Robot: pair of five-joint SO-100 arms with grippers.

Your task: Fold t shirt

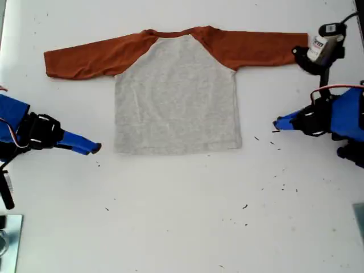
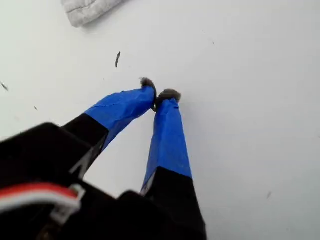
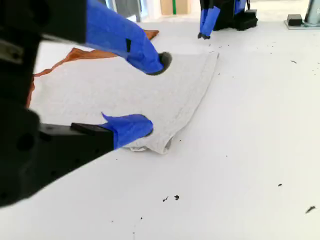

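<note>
The t shirt lies flat on the white table, plain grey body up and both rust-orange sleeves spread sideways. My second gripper is at the exterior view's left. It stands open just off the shirt's near hem corner, with no cloth between its fingers. My first gripper is at the exterior view's right. It is shut and empty over bare table, a short way from the other hem corner. It also shows far across the shirt as the first gripper.
A black-and-white arm part sits beside the end of the sleeve at the exterior view's right. Dark specks dot the table in front of the shirt. A metal piece shows at the exterior view's lower left corner.
</note>
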